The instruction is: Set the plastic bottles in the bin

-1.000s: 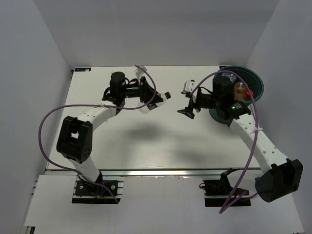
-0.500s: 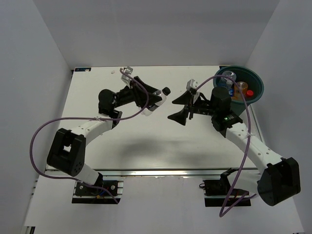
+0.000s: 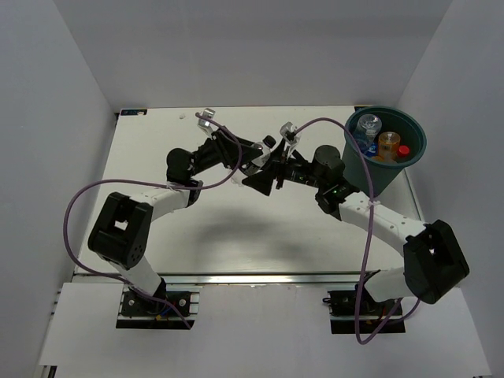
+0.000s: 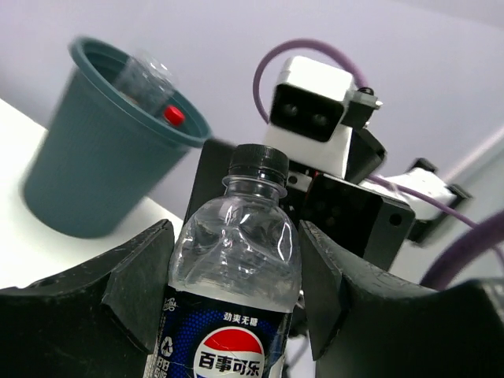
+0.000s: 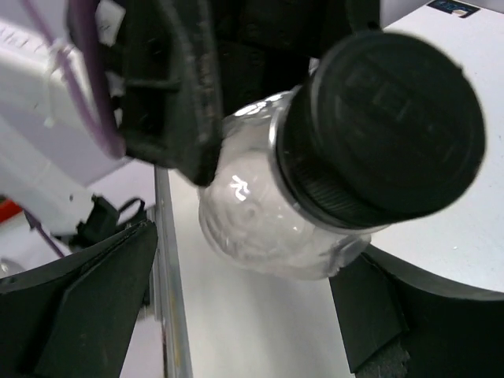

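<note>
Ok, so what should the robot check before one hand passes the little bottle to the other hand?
1. Left gripper holds the dark-labelled bottle firmly: ok, a finger presses each side.
2. Right gripper open wide enough: ok, its fingers stand apart.
3. Bottle's cap end sits between the right fingers: ok, seen in the right wrist view.
4. Right gripper has hold of the bottle: not ok, a gap shows on the left side.
5. Bin upright with its mouth open: ok.
6. Cap screwed tight: cannot tell.
</note>
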{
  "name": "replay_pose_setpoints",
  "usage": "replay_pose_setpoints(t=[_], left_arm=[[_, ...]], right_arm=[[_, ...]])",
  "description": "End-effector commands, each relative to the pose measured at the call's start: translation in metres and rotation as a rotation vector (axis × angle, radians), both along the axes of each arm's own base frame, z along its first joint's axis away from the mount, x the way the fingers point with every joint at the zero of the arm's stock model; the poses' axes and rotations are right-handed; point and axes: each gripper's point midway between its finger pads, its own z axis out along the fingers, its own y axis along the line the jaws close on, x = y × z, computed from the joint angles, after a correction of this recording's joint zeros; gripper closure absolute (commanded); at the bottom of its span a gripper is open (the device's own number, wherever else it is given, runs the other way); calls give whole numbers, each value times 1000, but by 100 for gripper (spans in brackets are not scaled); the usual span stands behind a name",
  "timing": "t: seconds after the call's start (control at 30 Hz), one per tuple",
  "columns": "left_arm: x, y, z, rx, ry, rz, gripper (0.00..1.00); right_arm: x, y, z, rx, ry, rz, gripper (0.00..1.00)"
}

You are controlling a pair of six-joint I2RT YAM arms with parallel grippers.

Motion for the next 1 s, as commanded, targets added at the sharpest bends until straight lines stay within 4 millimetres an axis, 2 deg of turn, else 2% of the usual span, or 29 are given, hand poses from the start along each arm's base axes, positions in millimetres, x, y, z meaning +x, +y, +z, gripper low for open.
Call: replay_pose_setpoints(t=[0.0, 0.03, 0.07, 0.13, 0.2, 0.3, 0.33, 0.4, 0.43, 0.47, 0.5, 0.53, 0.6, 0.67, 0.7, 0.77, 0.8, 0.83, 0.87, 0.93, 0.97], left_arm=[[7, -2, 33, -10, -153, 136, 100], [14, -2, 32, 12, -187, 197, 100], [13, 0, 37, 21, -201, 222, 100], [17, 0, 32, 56, -203, 260, 100], [16, 1, 33, 63, -208, 269, 100], [15, 3, 32, 66, -204, 278, 100], [15, 3, 30, 76, -212, 283, 100], [14, 3, 29, 89, -215, 278, 100], [10, 4, 32, 92, -232, 276, 93], [10, 5, 33, 95, -237, 285, 82], [14, 6, 29, 127, -236, 304, 33], [13, 8, 33, 138, -242, 324, 3], [26, 14, 29, 204, -189, 392, 2], [37, 25, 36, 252, -191, 489, 2], [46, 32, 37, 274, -158, 547, 2], [51, 36, 43, 292, -156, 584, 2], [55, 38, 37, 329, -124, 594, 2], [61, 42, 47, 337, -136, 631, 2], [68, 49, 46, 355, -118, 660, 2], [78, 61, 43, 369, -80, 711, 2], [87, 75, 43, 367, -61, 747, 2]], right_arm=[[-9, 20, 50, 169, 40, 5, 11], [-6, 23, 54, 198, 86, 4, 11], [-4, 24, 56, 211, 104, 1, 11], [2, 28, 56, 224, 137, -10, 11], [5, 29, 64, 266, 140, -13, 14], [6, 29, 69, 309, 135, -9, 34], [7, 30, 67, 305, 139, -9, 49], [9, 31, 63, 295, 147, -19, 60], [10, 31, 62, 289, 147, -23, 71], [11, 30, 59, 282, 151, -31, 74], [12, 29, 52, 265, 160, -41, 77], [10, 26, 52, 260, 159, -48, 78], [17, 18, 46, 252, 180, -92, 81], [20, 6, 39, 243, 199, -136, 87], [23, 0, 39, 246, 196, -157, 89], [24, -10, 37, 242, 191, -195, 92], [27, -15, 38, 239, 183, -212, 93], [25, -20, 43, 241, 165, -219, 94], [30, -26, 38, 216, 164, -249, 94], [31, -38, 47, 213, 134, -285, 94], [40, -49, 43, 178, 121, -332, 94]])
